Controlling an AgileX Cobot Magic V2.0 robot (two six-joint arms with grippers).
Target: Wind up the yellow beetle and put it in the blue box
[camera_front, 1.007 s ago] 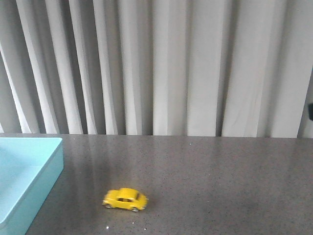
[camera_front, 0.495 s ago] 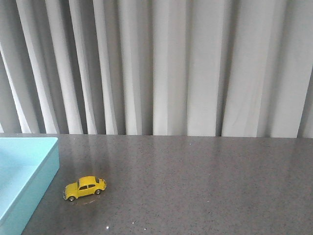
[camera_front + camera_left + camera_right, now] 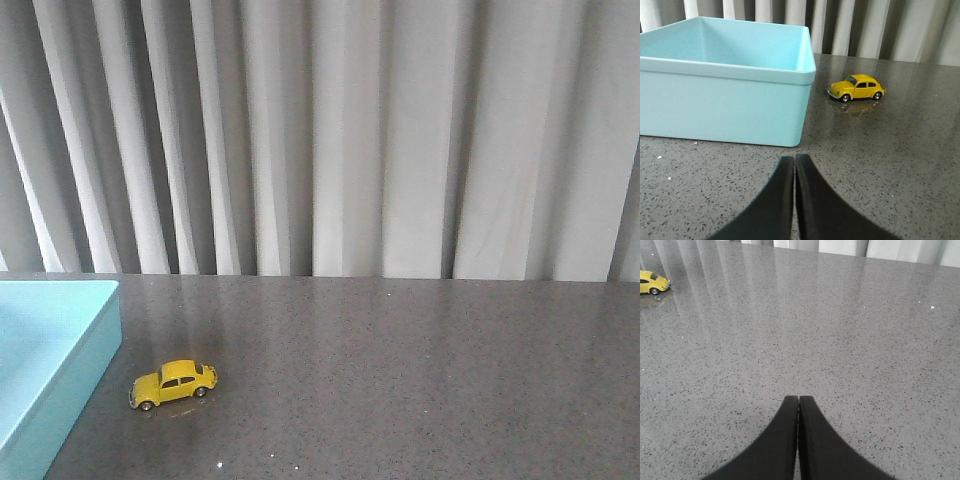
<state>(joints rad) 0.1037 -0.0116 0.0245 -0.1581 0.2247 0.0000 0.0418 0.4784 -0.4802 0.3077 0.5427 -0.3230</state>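
The yellow beetle [image 3: 172, 384] stands on its wheels on the grey table, just right of the blue box [image 3: 45, 350] at the left edge of the front view. It also shows in the left wrist view [image 3: 856, 87] beside the blue box [image 3: 725, 95], and at the edge of the right wrist view [image 3: 652, 282]. My left gripper [image 3: 794, 161] is shut and empty, low over the table, short of the box's near corner. My right gripper [image 3: 798, 401] is shut and empty over bare table, far from the car. Neither gripper shows in the front view.
The grey speckled table [image 3: 420, 380] runs back to a pleated grey-white curtain [image 3: 330, 140]. The box's inside looks empty in the left wrist view.
The beetle rolled left across the table toward the blue box between one second and half a second ago, then stopped. A dark thing at the right edge left the view.
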